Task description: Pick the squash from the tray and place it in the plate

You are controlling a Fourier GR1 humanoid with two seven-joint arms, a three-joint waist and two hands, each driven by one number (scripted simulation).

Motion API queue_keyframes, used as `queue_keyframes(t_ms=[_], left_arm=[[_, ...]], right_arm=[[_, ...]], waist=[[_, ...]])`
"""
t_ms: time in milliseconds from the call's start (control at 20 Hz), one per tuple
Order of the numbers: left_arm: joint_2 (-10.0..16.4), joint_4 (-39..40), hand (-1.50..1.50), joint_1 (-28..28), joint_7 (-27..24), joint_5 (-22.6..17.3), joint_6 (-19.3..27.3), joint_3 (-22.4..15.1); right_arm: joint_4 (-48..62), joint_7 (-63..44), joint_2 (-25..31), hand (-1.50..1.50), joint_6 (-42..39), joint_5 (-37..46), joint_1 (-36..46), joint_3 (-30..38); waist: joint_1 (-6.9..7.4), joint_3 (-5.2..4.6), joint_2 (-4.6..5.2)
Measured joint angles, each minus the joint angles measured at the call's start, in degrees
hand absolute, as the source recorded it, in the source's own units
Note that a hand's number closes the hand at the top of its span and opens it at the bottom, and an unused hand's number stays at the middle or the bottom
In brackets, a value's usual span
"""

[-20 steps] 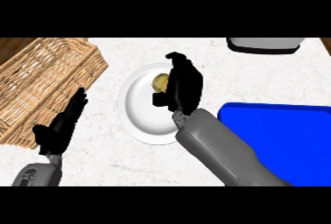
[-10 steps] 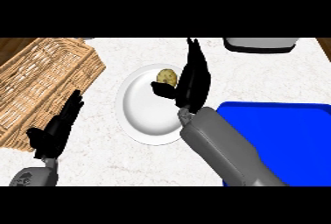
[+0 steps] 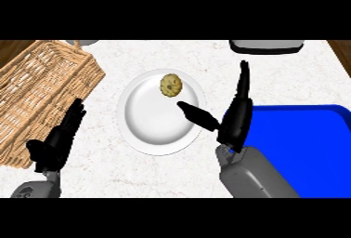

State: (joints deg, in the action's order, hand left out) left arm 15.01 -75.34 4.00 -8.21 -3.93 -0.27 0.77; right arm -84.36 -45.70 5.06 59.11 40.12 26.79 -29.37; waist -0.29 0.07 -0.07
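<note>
The squash (image 3: 171, 85) lies free on our white plate (image 3: 154, 128), off the blue tray (image 3: 308, 139), so our right hand (image 3: 234, 124) stands spread wide alongside, holding nothing, while our left hand (image 3: 60, 139) rests open near the wicker basket (image 3: 41, 93).

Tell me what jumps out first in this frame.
The white plate at the counter's centre, with the small yellowish squash lying on its upper part. Next, the open right hand beside the plate's right rim, thumb over the rim, with the blue tray to its right. A wicker basket fills the left side.
</note>
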Motion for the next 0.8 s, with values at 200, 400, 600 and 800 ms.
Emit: queue_keyframes(t_ms=[200, 400, 600, 800], left_arm=[[0.38, -1.99, 0.0, -1.17, 0.88, -0.11, -0.62, 0.15], [0.06, -0.18, 0.0, -0.69, -0.26, 0.26, -0.9, 0.69], [-0.64, -0.53, 0.0, -1.69, -1.04, 0.72, -1.39, 0.7], [-0.91, -1.85, 0.0, -2.46, -0.34, 0.83, -1.99, 1.1]], right_arm=[[-7.19, 9.85, 6.71, -1.5, 2.7, -8.44, -10.27, -2.97], [-12.99, 19.72, 12.71, -1.5, 3.5, -17.97, -18.04, -4.77], [-14.12, 29.99, 15.02, -1.5, 1.41, -26.3, -22.97, -3.39], [-13.22, 39.93, 15.12, -1.5, -2.01, -32.01, -27.74, -0.74]], waist=[[0.19, 0.04, 0.06], [0.16, 0.03, 0.12], [0.26, 0.01, 0.1], [0.26, -0.01, 0.07]])
